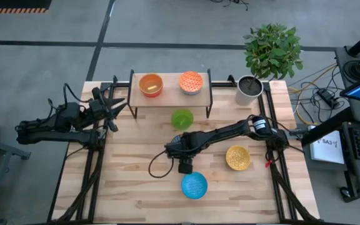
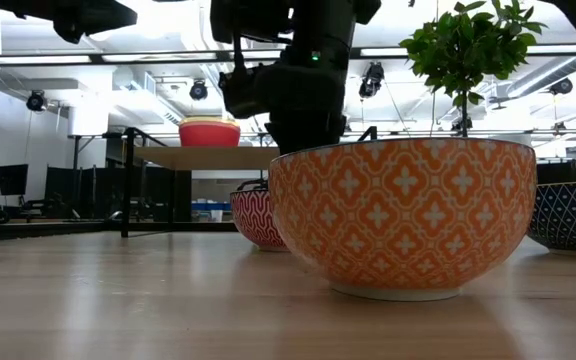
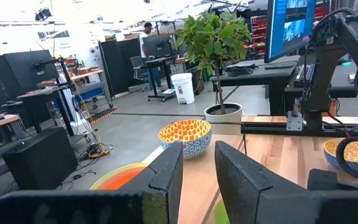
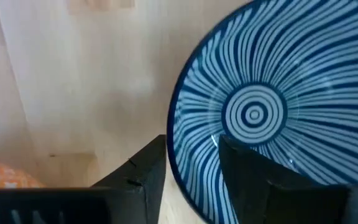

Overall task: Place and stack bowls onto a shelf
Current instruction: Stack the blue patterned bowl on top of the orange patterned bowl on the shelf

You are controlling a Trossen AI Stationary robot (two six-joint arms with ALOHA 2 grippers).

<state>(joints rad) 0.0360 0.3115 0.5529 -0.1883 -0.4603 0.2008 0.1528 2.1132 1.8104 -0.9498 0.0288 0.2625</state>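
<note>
Blue bowl (image 1: 194, 185) just below right end effector (image 1: 185, 166)

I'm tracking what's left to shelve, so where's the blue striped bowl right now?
In the high view the blue striped bowl sits in the middle of the table, mostly hidden under the right gripper and left of the gold bowl.

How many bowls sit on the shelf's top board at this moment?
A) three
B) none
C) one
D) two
D: the high view shows just two bowls on the shelf, an orange bowl and a red-orange patterned bowl; the green bowl sits on the table in front of it.
</note>
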